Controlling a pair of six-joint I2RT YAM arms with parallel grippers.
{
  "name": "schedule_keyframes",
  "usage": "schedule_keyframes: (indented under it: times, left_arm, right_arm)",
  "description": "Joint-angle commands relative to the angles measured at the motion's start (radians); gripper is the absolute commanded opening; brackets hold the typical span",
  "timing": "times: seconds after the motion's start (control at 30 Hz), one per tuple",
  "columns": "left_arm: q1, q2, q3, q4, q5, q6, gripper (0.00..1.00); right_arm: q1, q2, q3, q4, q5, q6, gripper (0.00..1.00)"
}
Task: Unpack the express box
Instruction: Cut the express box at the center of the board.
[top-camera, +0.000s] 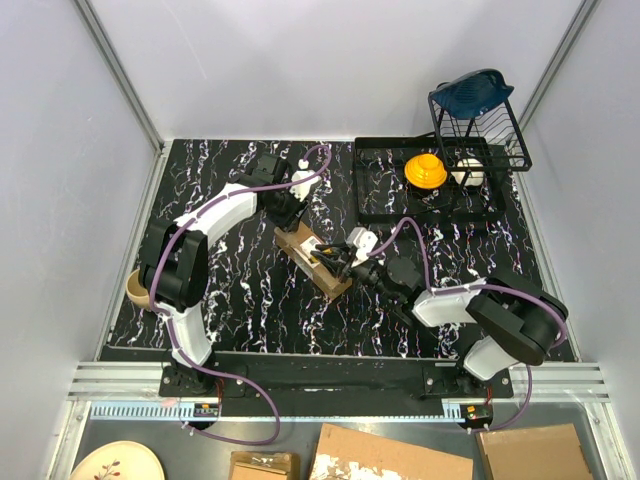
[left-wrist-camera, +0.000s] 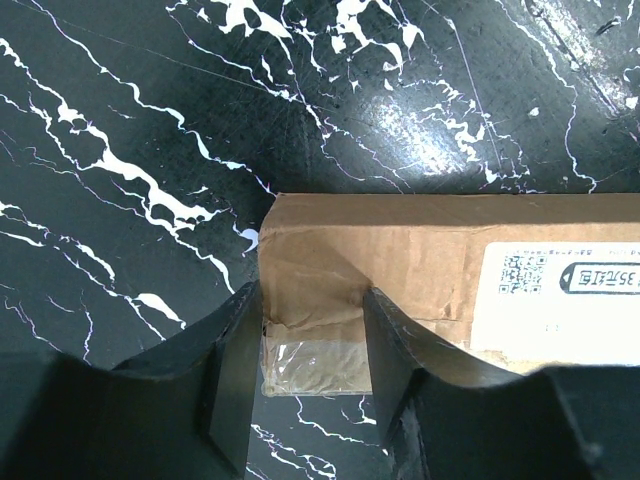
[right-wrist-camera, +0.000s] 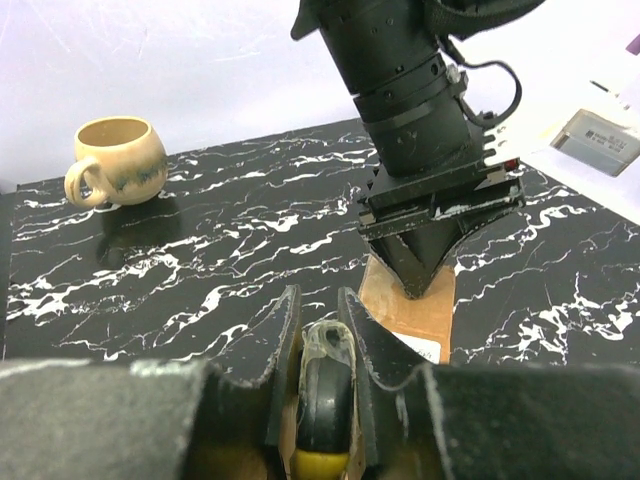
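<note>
1. The express box (top-camera: 300, 248) lay slantwise in the middle of the surface (top-camera: 240, 310).
2. The left pincer (left-wrist-camera: 305, 300), fingers apart, pressed on its far end (probably to steady it).
3. The right pincer (right-wrist-camera: 318, 300) was clamped on the utility knife (right-wrist-camera: 325, 395) above the box, presumably for slitting.

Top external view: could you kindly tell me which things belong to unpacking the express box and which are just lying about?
Job: express box, utility knife in the right gripper, left gripper at the box's end.
Lying about: mug, wire rack, yellow item, plate, cardboard pieces.
</note>
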Motion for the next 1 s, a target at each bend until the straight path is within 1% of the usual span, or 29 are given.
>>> schedule_keyframes:
  times: [0.0,0.23,0.6,0.97]
  left_arm:
    - [0.003,0.053,-0.050,0.013,-0.068,0.028,0.45]
    - [0.004,0.052,-0.056,0.016,-0.066,0.031,0.45]
    - [0.009,0.048,-0.059,0.016,-0.062,0.033,0.43]
    - [0.013,0.048,-0.067,0.017,-0.059,0.040,0.43]
  right_arm:
    - [0.000,0.040,0.031,0.065,0.002,-0.013,0.00]
    - [0.000,0.082,0.031,0.088,0.003,-0.004,0.00]
    - [0.000,0.091,0.039,0.092,0.014,-0.015,0.00]
    - [0.000,0.088,0.022,0.023,0.009,-0.038,0.00]
